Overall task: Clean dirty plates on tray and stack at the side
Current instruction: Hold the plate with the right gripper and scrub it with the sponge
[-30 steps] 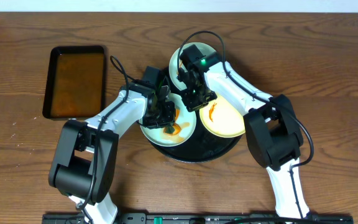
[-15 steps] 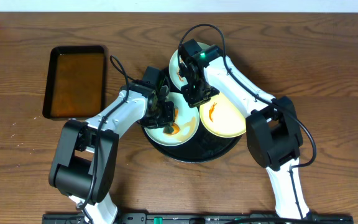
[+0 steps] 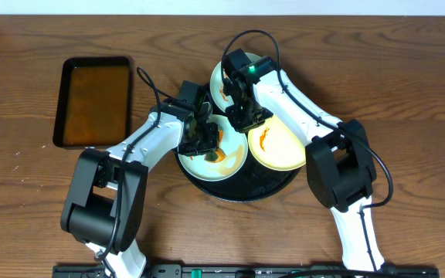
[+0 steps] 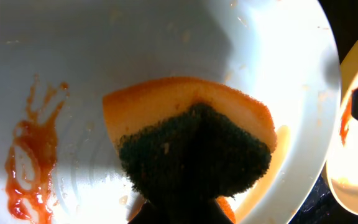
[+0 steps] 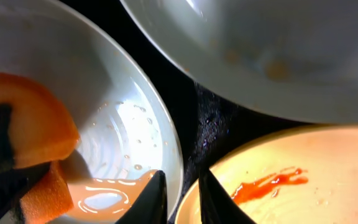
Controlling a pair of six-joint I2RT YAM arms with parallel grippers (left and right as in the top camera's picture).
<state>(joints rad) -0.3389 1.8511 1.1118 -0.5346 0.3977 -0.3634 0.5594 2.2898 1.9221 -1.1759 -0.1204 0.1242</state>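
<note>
Tray [image 3: 246, 190], round and glossy black, at the middle of the table [image 3: 408, 77], carrying all three plates, none yet stacked at the side. On its near left part lies a mint-blue plate [image 3: 229, 164] streaked with orange sauce [image 4: 30, 162]. The left gripper [image 3: 199, 141] is clamped on a sponge [image 4: 191, 143], orange with a dark scouring face, pressed onto the plate's floor, apparently to scrub it. The right gripper [image 5: 182, 198] straddles this plate's far rim with jaws a sliver apart, seemingly placed to steady it; whether they pinch it cannot be told. On the tray's right part lies the yellow plate [image 3: 280, 147], smeared too. At its far edge sits the second mint-blue plate [image 3: 219, 74]. Beyond, toward the table's far left corner, a small rectangular tray [image 3: 95, 100] stands empty.
</note>
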